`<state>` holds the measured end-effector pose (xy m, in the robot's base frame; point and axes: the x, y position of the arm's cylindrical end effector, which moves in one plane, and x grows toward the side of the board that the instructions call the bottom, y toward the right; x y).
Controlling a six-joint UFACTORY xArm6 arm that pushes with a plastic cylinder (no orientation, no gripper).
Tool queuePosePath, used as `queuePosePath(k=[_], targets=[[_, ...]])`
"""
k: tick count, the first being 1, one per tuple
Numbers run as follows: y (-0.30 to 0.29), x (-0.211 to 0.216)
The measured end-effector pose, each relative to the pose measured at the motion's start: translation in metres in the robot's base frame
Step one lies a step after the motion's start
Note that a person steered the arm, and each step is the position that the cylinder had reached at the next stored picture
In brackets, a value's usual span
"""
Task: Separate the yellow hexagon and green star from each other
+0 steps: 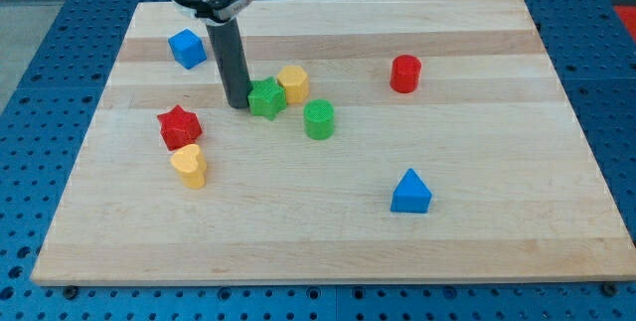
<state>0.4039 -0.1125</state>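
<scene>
Your green star (266,98) and yellow hexagon (293,83) sit together a little to the view's left of the board's middle, in its upper half; the hexagon lies just up and to the view's right of the star, and the two look to be touching at their near edges. My tip (238,105) stands on the wood at the star's left side, right against it or nearly so; you cannot tell from this angle whether a thin gap remains. This arm ends in a plain dark rod, so there are no jaws to be wide, narrow or holding anything: the rod simply rises straight from the tip to the grey mount at the view's top edge. Just down and to the view's right of the star you will find a green cylinder (319,120), near it but apart. Further to the view's left, a red star (180,126) lies with a yellow heart-like block (189,166) just below it, the pair close together. A blue cube (187,48) sits near the board's upper left, to the view's left of the rod. A red cylinder (404,74) stands well apart to the view's right, and a blue triangular block (410,192) rests lower right. All lie on the pale wooden board (497,251).
</scene>
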Motion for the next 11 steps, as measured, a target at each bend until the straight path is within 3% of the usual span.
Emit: queuePosePath(k=[3, 4, 5, 8, 11], targets=[[0.070, 0.031], [0.056, 0.031], [0.033, 0.028], [0.050, -0.012], [0.112, -0.023]])
